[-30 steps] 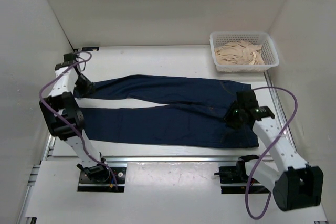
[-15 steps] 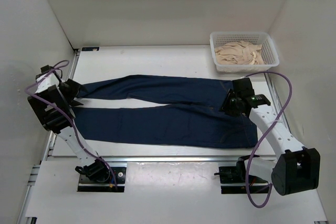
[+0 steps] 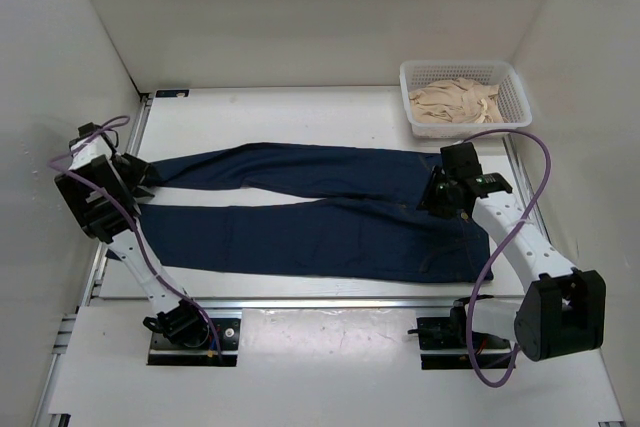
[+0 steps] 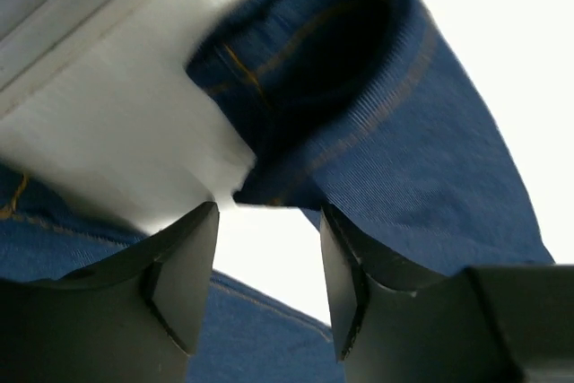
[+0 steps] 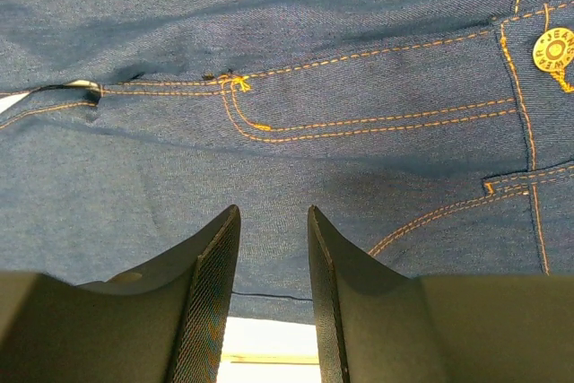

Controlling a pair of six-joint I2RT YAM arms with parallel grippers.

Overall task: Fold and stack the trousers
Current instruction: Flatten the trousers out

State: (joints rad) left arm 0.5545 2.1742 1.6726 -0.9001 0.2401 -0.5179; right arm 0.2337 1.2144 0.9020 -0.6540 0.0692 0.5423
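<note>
Trousers (image 3: pixel 330 232) long axis left-right across frame; left pincer (image 4: pixel 267 214) spread at cuff end; right pincer (image 5: pixel 273 220) spread over waist end.

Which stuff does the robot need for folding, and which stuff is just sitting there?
For the job:
- the trousers, spread flat on the table
- the left gripper, open, by a leg cuff
- the right gripper, open, over the waist end

Just lying about:
- the white basket in the far right corner
- the beige cloth inside it
</note>
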